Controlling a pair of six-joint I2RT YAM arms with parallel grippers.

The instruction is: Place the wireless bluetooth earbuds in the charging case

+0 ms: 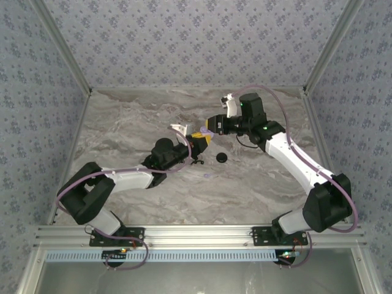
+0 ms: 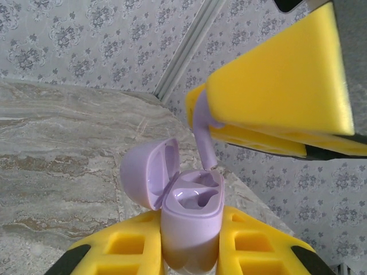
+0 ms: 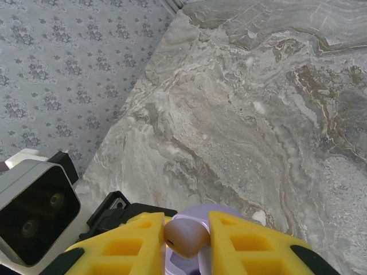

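Observation:
My left gripper (image 1: 197, 144) is shut on the lilac charging case (image 2: 192, 223) and holds it upright off the table, its lid (image 2: 148, 172) hinged open to the left. Both sockets look empty. My right gripper (image 1: 210, 130) hangs just above the case, shut on one pale-lilac earbud (image 3: 184, 238). The earbud's stem (image 2: 204, 134) points down, its tip at the rim of the case's far socket. A second tiny lilac earbud (image 1: 208, 176) lies on the marble table in front of the grippers.
A small black round piece (image 1: 222, 157) lies on the table (image 1: 122, 128) right of the left gripper, and a tiny black bit (image 1: 197, 162) sits just below that gripper. Patterned walls close in the table on three sides.

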